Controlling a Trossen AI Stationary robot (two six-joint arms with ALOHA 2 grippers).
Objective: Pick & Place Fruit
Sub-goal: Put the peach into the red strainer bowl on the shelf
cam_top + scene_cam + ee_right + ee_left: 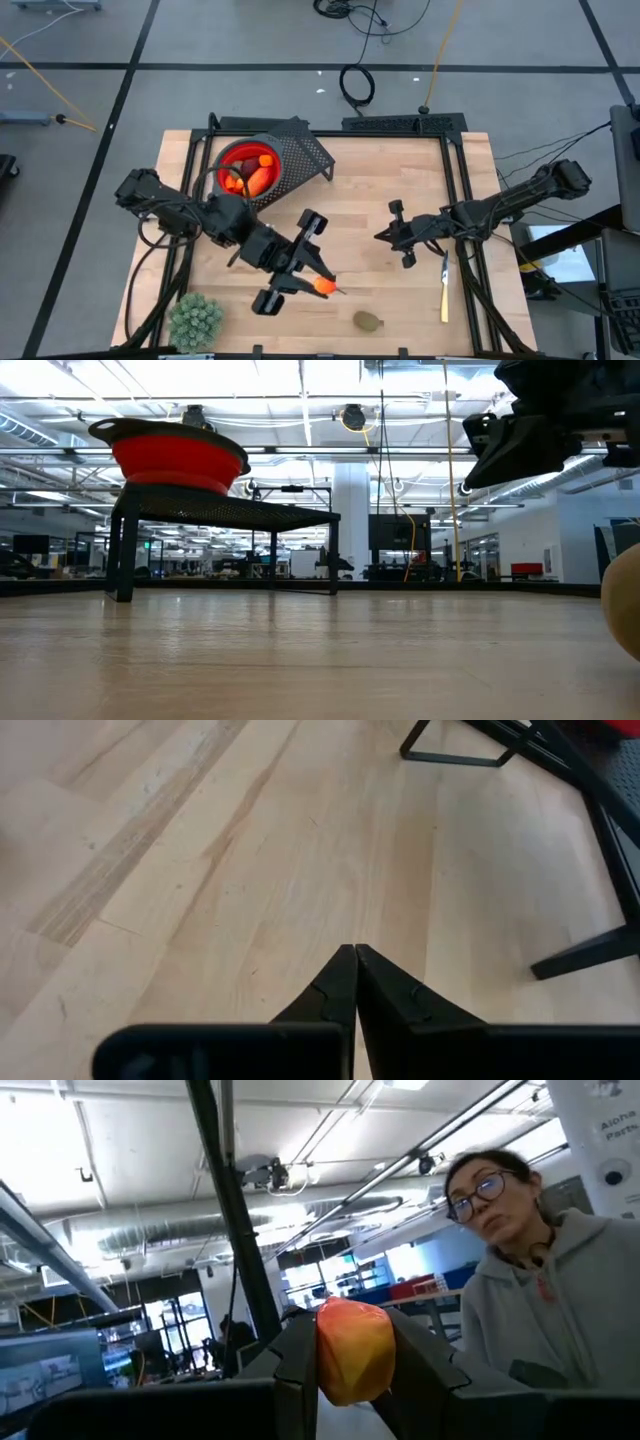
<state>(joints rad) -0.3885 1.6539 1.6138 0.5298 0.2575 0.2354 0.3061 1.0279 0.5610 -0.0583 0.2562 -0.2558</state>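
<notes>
Grey floor (250, 40) with dark seams; ceiling strip lights (300, 380) overhead.

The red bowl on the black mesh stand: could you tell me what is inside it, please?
The red bowl holds several orange and red fruit pieces, seen from above. Anything beneath that pile is covered, and the low view shows only the bowl's outside.

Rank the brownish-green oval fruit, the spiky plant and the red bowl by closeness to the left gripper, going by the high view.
From the left gripper, shut on the orange fruit:
1. Brownish-green oval fruit, at the table's front edge.
2. Red bowl, on the mesh stand at the back.
3. Spiky plant, front left corner.
</notes>
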